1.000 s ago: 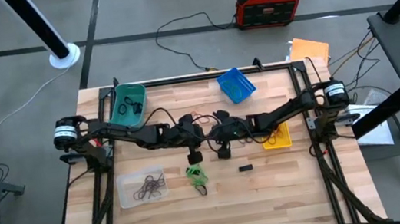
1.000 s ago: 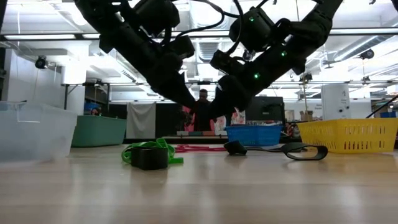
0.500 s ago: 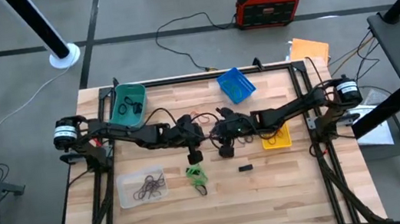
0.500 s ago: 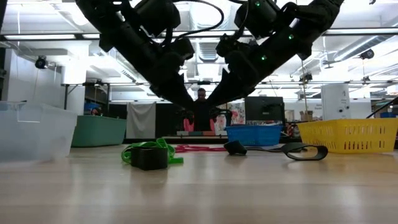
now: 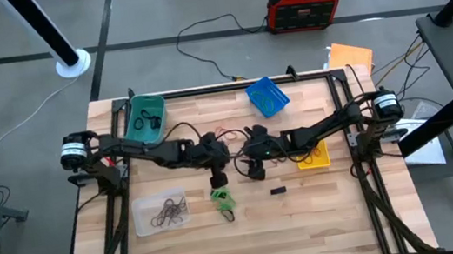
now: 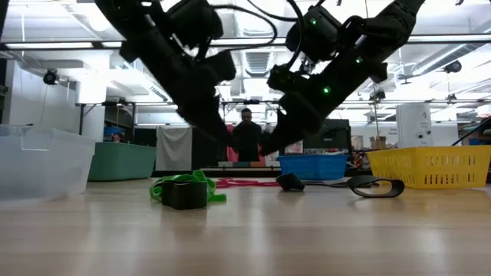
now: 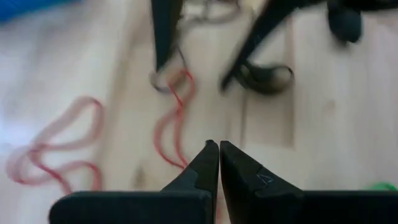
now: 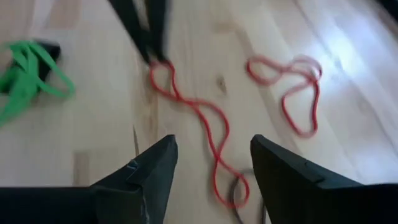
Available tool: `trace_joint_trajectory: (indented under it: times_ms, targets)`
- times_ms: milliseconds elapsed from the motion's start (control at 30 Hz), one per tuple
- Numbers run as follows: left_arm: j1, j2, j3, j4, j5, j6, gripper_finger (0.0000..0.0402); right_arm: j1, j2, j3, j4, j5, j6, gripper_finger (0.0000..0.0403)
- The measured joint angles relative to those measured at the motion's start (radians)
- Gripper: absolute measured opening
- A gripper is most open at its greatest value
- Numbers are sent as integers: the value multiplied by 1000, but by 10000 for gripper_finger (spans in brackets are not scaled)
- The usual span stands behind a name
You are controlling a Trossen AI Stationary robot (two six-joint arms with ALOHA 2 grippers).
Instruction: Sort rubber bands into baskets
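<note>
from above, both arms are meeting over the middle of the counter point(image 5: 326, 219). the left hand point(image 5: 218, 179) is pinched shut and empty, and the right hand point(image 5: 256, 170) is spreading its fingers wide just beside it. red rubber bands point(image 5: 225, 132) are lying just beyond them, green bands point(image 5: 222, 199) nearer, with the teal basket point(image 5: 145, 118), blue basket point(image 5: 267, 95), yellow basket point(image 5: 313, 156) and clear basket point(image 5: 161, 214) around the edges. the hands are crowding each other, so they could be knocking together.

at counter level, the arms are nearly meeting above the red bands point(image 6: 245, 182); one arm could be blocking the other.

past the left hand point(image 7: 218, 155), its shut tips are hanging over a red band point(image 7: 173, 121), and could be pushing the loop aside.

past the right hand point(image 8: 211, 158), open fingers are straddling a long twisted red band point(image 8: 205, 130) beside another red loop point(image 8: 292, 87). closing here could be catching both, or slipping off the thin rubber.
</note>
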Motion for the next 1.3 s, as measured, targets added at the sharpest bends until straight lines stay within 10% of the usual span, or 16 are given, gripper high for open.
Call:
trace_joint_trajectory:
  times_ms: [600, 1300]
  targets:
    - [19, 0, -267, 347, 35, -37, 118, -1, -1, -2, 16, -33, 35, 229]
    - [25, 148, -220, 413, -55, -39, 121, 0, -2, -2, 31, -26, 48, 231]
